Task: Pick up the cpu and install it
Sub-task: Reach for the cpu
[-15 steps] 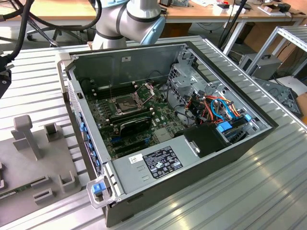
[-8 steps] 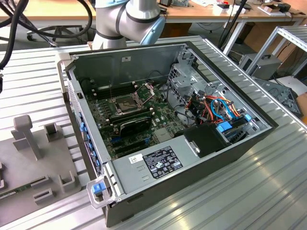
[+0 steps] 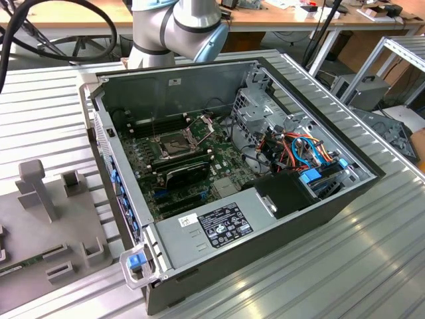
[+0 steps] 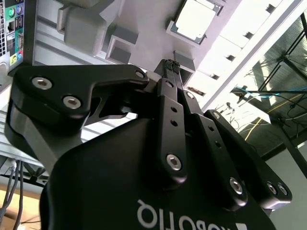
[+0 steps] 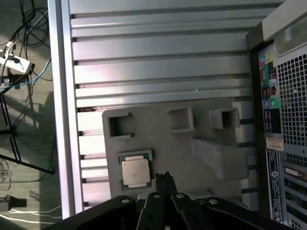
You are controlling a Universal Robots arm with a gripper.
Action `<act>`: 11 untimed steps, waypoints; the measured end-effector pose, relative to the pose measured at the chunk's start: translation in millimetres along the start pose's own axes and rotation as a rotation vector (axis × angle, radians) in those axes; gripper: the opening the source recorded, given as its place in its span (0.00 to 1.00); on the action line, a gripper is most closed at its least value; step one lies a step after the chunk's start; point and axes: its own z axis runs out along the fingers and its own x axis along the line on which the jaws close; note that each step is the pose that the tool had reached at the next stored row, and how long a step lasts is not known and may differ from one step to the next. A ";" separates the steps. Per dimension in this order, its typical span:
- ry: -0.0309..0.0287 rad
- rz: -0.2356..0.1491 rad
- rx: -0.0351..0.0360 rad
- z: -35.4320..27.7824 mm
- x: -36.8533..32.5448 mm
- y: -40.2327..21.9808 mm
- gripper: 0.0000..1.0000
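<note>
First wrist view shows us the cpu point(image 5: 135, 172) lying flat in a grey holder point(image 5: 158, 139) on the worktop point(image 5: 158, 62), just beside the end effector point(image 5: 165, 178), whose jaws are pinched together, empty. We judge it light, stiff, fragile: grip opposite edges gently.

The cpu point(image 5: 134, 172) has a pale silver-grey face with a greenish edge and lies on a plain matte grey tray point(image 5: 163, 139). The gripper point(image 5: 164, 178) is black. The table point(image 5: 158, 57) is ribbed silver. At the centre of the exterior view, the motherboard point(image 3: 219, 166) is green; to its right, the cables point(image 3: 299, 149) are orange and blue.
</note>
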 end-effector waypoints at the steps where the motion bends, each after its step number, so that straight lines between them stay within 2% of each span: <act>1: 0.0001 0.000 0.0000 0.3 0.2 -0.1 0.11; 11: 0.0002 0.000 0.0001 1.5 0.7 -0.1 0.11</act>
